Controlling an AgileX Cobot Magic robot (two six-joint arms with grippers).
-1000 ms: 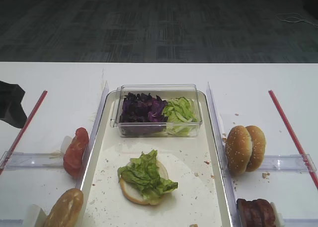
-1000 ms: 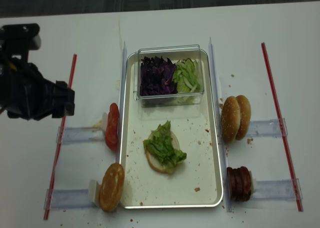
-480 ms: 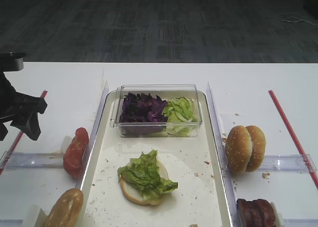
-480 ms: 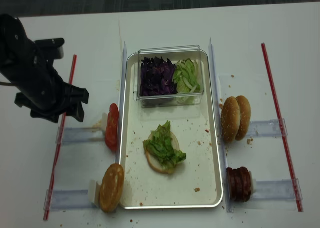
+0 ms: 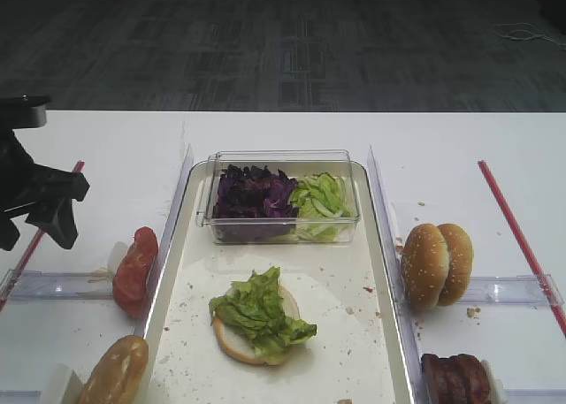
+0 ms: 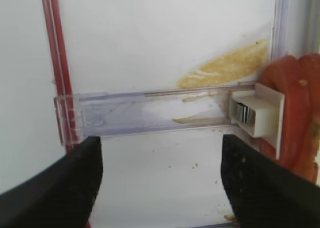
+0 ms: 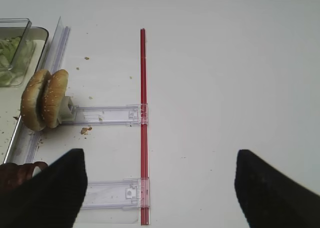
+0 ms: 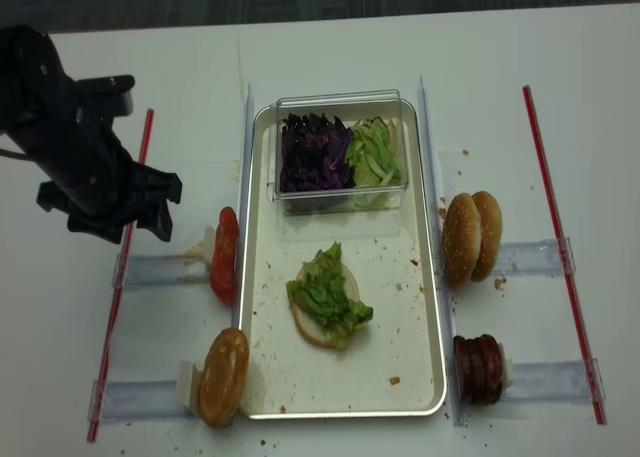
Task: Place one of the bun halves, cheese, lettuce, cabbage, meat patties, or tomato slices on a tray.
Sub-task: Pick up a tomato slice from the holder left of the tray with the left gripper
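Observation:
My left gripper [image 8: 112, 222] [image 5: 35, 232] hangs open over the table, left of the tomato slices [image 8: 224, 255] [image 5: 134, 267], which stand on edge at the end of a clear rail. In the left wrist view the gripper [image 6: 160, 183] holds nothing, and the tomato slices [image 6: 295, 108] sit past its right finger. The tray [image 8: 400, 317] [image 5: 354, 333] carries a bun half topped with lettuce [image 8: 325, 297] [image 5: 256, 316]. My right gripper [image 7: 160, 188] is open and empty over bare table right of the bun halves [image 7: 45, 99]. No cheese shows.
A clear box on the tray's far end holds cabbage [image 8: 315, 152] and lettuce strips [image 8: 375, 152]. Two bun halves [image 8: 470, 235] and meat patties [image 8: 478, 367] stand on rails right of the tray. Another bun half [image 8: 224, 374] stands at the lower left. Red strips [image 8: 545, 207] [image 6: 55, 63] run along both sides.
The left arm has swung in from the left edge toward the tomato rail, with only a small shift over the last half second. Nothing on the table has moved.

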